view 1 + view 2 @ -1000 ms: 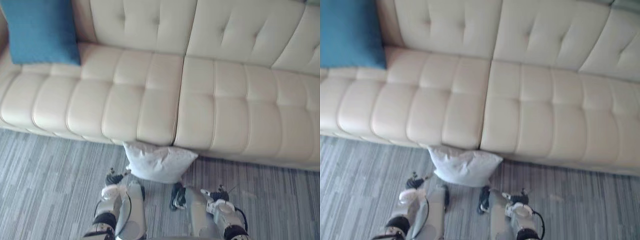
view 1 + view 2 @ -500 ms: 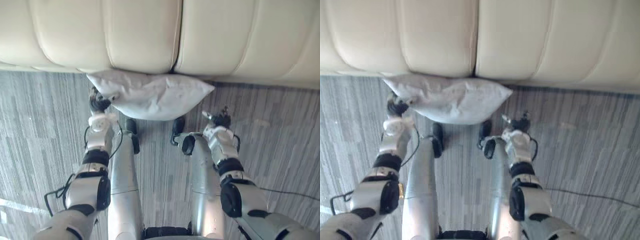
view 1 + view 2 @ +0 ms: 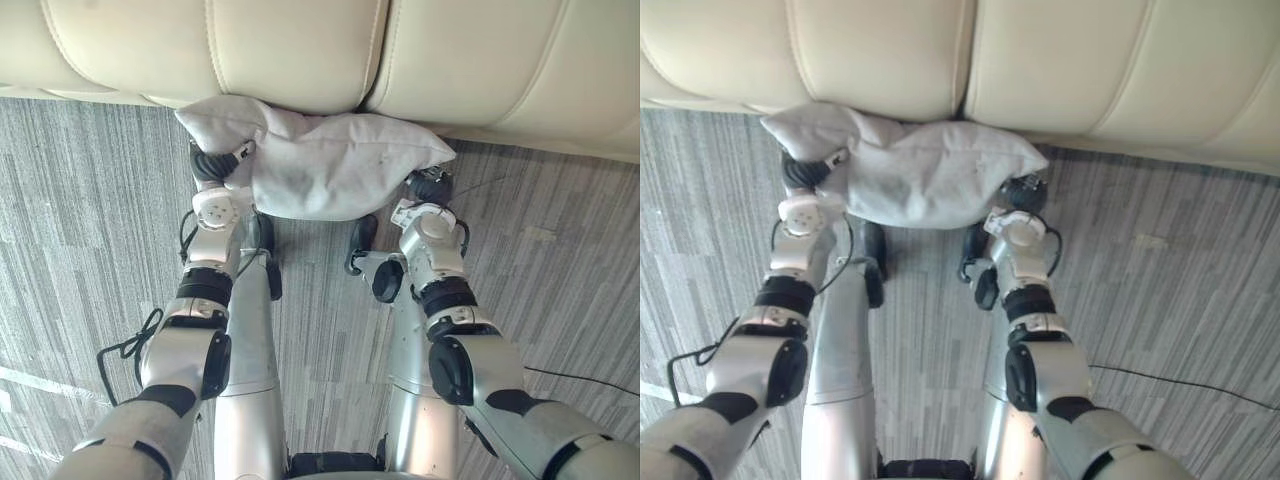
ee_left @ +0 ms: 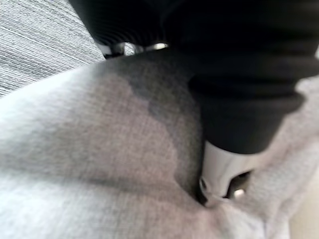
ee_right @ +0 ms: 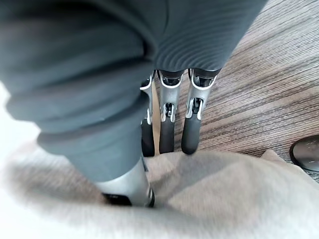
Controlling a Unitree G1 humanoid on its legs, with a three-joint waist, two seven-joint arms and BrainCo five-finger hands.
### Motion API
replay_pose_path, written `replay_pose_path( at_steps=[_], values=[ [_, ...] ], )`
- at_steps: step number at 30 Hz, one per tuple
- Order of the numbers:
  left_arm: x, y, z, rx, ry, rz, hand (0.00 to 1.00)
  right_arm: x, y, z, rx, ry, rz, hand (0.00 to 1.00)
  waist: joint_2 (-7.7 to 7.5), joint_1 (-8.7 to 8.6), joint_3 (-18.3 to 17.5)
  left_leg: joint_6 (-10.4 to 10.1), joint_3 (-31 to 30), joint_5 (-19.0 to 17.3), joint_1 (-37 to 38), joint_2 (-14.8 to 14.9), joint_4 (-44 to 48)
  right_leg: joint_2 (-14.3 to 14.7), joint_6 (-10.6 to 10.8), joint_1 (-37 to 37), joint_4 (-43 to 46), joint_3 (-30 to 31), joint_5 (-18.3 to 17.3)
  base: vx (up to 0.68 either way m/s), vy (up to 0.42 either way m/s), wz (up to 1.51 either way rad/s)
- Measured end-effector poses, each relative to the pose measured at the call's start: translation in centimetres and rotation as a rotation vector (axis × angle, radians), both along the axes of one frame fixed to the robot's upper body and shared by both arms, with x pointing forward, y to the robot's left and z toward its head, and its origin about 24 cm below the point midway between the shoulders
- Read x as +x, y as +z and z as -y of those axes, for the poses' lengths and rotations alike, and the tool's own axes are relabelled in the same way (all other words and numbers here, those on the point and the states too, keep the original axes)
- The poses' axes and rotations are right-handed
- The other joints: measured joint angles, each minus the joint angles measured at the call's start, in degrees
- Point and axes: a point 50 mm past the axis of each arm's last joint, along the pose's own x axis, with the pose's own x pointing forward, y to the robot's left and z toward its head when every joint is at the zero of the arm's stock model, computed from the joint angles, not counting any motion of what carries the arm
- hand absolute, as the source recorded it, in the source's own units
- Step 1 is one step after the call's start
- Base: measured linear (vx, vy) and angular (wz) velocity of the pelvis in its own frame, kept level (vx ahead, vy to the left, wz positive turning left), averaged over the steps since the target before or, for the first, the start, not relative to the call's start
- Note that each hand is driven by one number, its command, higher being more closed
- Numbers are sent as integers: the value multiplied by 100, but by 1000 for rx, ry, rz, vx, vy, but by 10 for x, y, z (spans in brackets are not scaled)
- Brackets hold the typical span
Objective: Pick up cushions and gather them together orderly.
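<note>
The white cushion (image 3: pixel 330 175) lies on the striped carpet (image 3: pixel 90 200), its far edge against the base of the cream sofa (image 3: pixel 290 50). The left hand (image 3: pixel 213 165) is buried in its left end; grip cannot be told. The right hand (image 3: pixel 428 188) is at the right end, fingers (image 5: pixel 167 124) straight, thumb (image 5: pixel 127 184) sunk in the cloth. Recommended: clamp both ends evenly and lift level.

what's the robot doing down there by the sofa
The robot is bent over a pale grey fabric cushion on the striped grey carpet, against the foot of the cream leather sofa. Its left hand is at one end, its right hand at the other with straight fingers against the cloth. The cushion looks not yet lifted.
</note>
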Motion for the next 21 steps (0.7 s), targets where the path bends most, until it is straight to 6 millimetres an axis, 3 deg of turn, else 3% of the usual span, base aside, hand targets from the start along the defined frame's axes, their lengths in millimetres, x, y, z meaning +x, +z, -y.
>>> replay_pose_path(
  at_steps=[5, 12, 15, 20, 21],
  values=[
    [-6, -7, 6, 13, -22, 8, 100, -9, -4, 0, -32, 3, 35, 100, -5, -29, -10, -21, 7, 135, 518, 1, -312, 6, -73, 499, -279, -28, 120, -37, 31, 2],
    [-24, -25, 23, -11, -86, 31, 100, -34, -17, 4, -62, 7, 94, 100, -6, -54, -34, 67, 169, 414, 2093, 38, -1495, 139, 122, 2020, -1488, -53, 384, -64, 13, -8],
    [-37, -39, 34, 5, -135, 27, 100, -55, -33, 9, -56, -7, 104, 100, -8, -52, -52, 95, 222, 505, 2997, 13, -2100, 161, 169, 2897, -2142, -110, 543, 24, 40, -16],
    [-72, -75, 55, -44, -209, -7, 100, -100, -67, 23, -103, -45, 67, 100, 1, -70, -581, 84, 452, 522, 4028, -4, -2555, 135, 101, 3851, -2573, -102, 635, 134, 40, -6],
    [-84, -86, 58, -70, -219, -22, 100, -113, -76, 25, -138, -42, 48, 100, 3, -67, -828, 94, 483, 513, 4201, -3, -2673, 141, 78, 4010, -2688, -92, 649, 172, 24, -5]
  ],
)
